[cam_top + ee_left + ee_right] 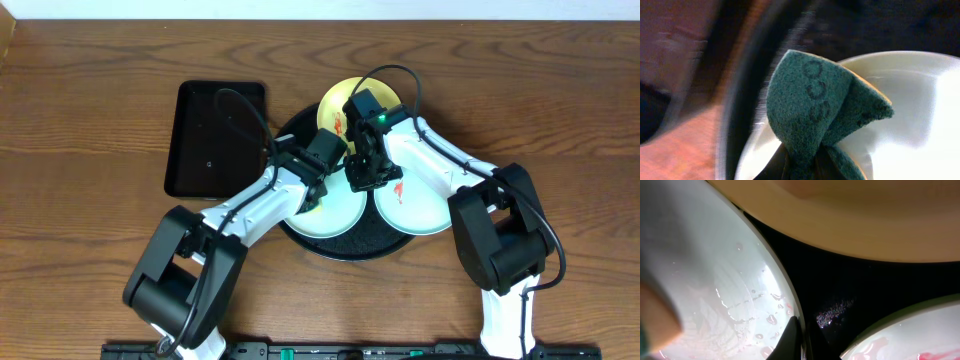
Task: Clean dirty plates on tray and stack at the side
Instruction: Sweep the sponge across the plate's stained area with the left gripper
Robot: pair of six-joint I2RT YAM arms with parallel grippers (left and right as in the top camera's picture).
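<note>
Left gripper: nearly shut, pinching a folded green sponge. The sponge sits on the left mint plate, near that plate's left rim.

Right gripper: fully shut, pinching the left mint plate's rim. Its tips are at the same plate's right rim; this looks like bracing.

All three plates are on the round tray, mid-surface:
- Left mint plate is on the side toward the near edge. It is wet, with droplets and a thin pink film, and reads as part-scrubbed.
- Right mint plate is just beside it, toward the right edge, and carries a red smear.
- Yellow plate is toward the far edge, also smeared.

The rectangular tray is left of the round one. Nothing is stacked on the bare surface yet.

Key relation: the working plate is directly under the sponge, so the left arm owns it. The plate is round, so there is no long axis to align to. The wipe should probably run from the left rim toward the right gripper's tips. The two smeared plates lie beyond the right gripper, nearer the right arm.

Risk: the plate could slide on the tray if the brace slips.
</note>
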